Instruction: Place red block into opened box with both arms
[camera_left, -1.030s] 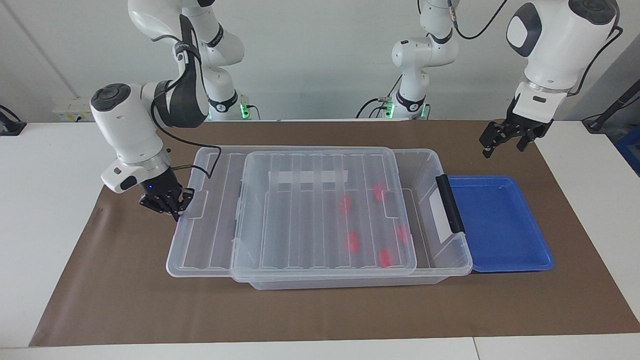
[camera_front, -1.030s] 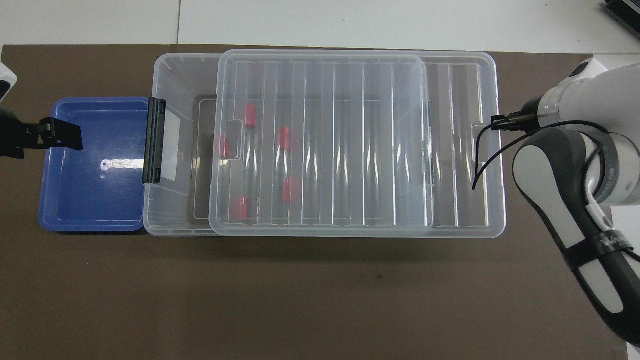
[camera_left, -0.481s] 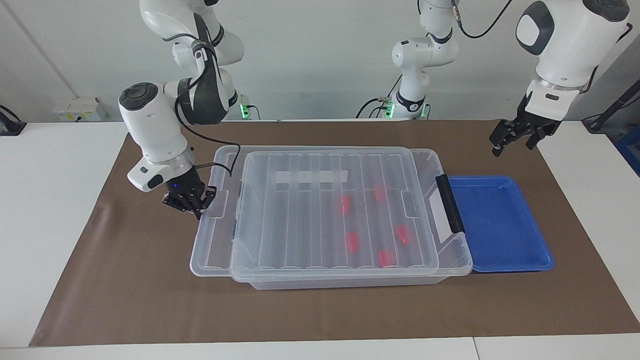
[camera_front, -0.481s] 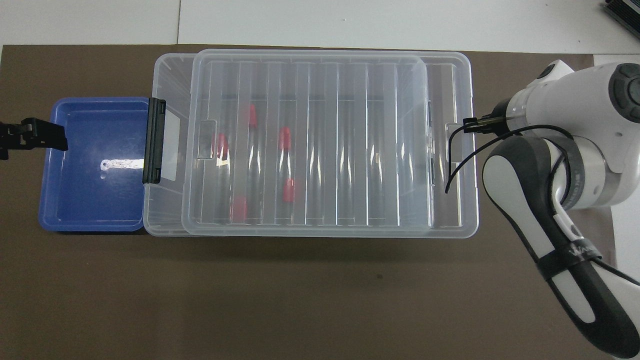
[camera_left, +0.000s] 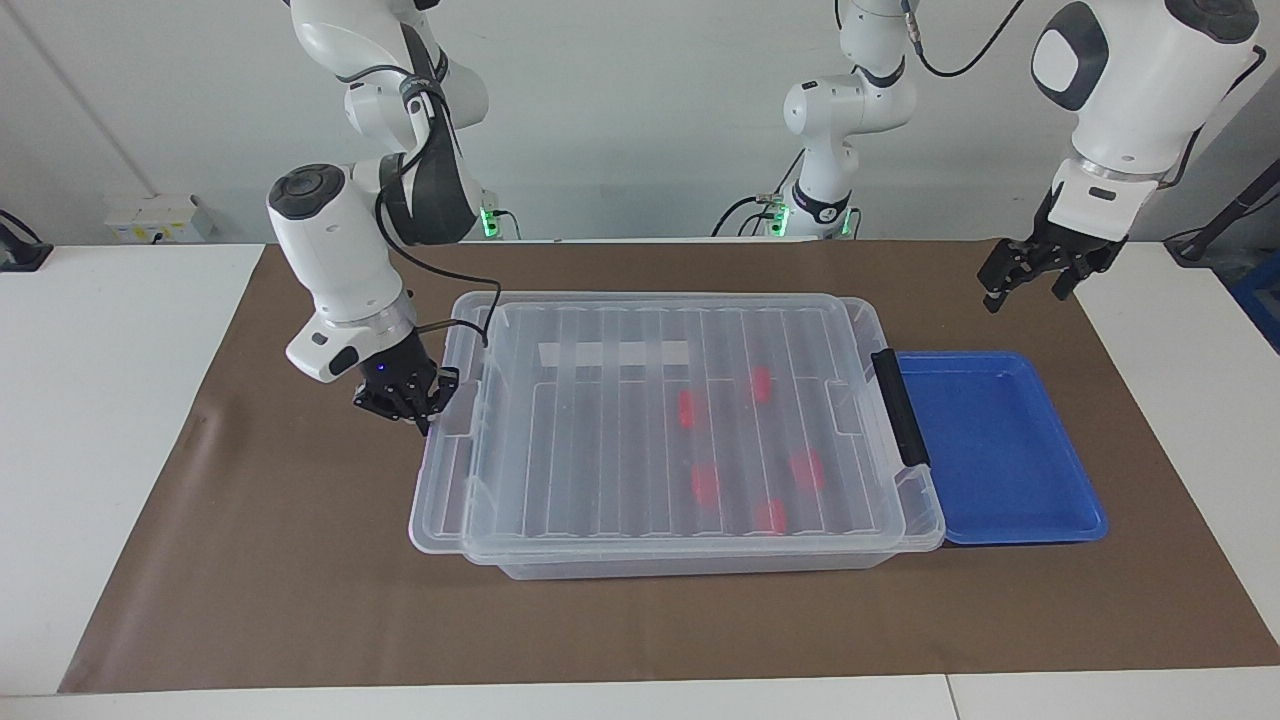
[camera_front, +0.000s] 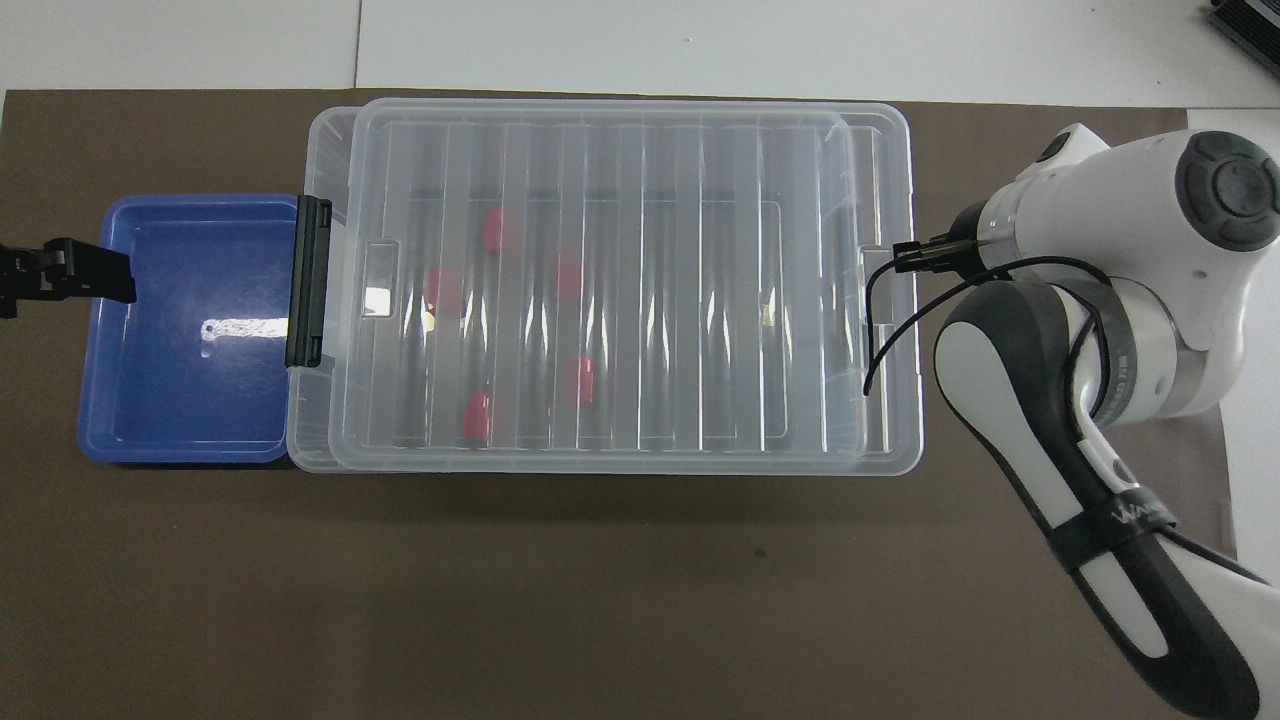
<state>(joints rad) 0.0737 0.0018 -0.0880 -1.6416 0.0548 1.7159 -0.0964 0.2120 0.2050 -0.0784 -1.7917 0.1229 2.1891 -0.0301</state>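
Note:
The clear box (camera_left: 700, 566) (camera_front: 322, 140) lies along the mat. Its ribbed lid (camera_left: 620, 430) (camera_front: 650, 200) covers nearly all of it and overhangs a little at the right arm's end. Only a narrow strip by the black latch (camera_left: 898, 405) (camera_front: 308, 282) stays uncovered. Several red blocks, such as one red block (camera_left: 687, 408) (camera_front: 570, 278), lie in the box and show through the lid. My right gripper (camera_left: 408, 402) (camera_front: 905, 258) is shut, its tips against the lid's end rim. My left gripper (camera_left: 1035, 272) (camera_front: 70, 280) hangs open and holds nothing, over the blue tray's outer edge.
A blue tray (camera_left: 1000, 450) (camera_front: 180, 380) holding nothing sits against the box's latch end, toward the left arm's end of the table. Brown mat (camera_left: 640, 630) stretches under everything, with white tabletop around it. A black cable from the right wrist loops over the lid's end.
The lid has slid toward the left arm's end and covers more of the box, with the right gripper moving along at its end rim. The left gripper shifted slightly sideways, then held still.

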